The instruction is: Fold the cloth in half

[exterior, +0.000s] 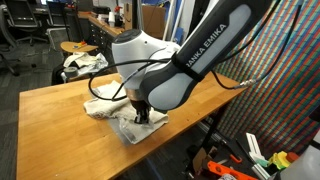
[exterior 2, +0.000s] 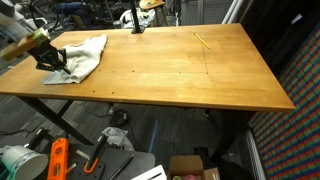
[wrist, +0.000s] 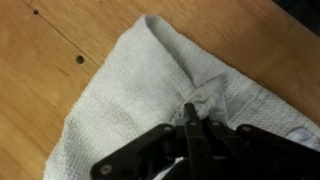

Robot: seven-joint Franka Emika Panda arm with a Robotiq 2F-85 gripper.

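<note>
The cloth [wrist: 130, 90], an off-white textured towel, lies rumpled on the wooden table [exterior 2: 180, 70]. In the wrist view one corner points away from me and a bunched pinch of fabric rises at the fingertips. My gripper [wrist: 192, 112] is shut on that pinch, its black fingers [wrist: 188, 130] pressed together. In both exterior views the cloth [exterior: 135, 125] [exterior 2: 85, 55] sits near a long table edge with the gripper [exterior: 140, 113] [exterior 2: 52, 60] down on it; the arm hides part of it.
A white-and-dark patterned fabric bundle [exterior: 85, 62] lies in front of a round stool beyond the table. The table edge [exterior: 150, 140] runs close to the cloth. A yellow pencil-like item [exterior 2: 201, 41] lies on the far part of the table. Clutter and tools [exterior 2: 60, 158] are on a dark surface beside the table.
</note>
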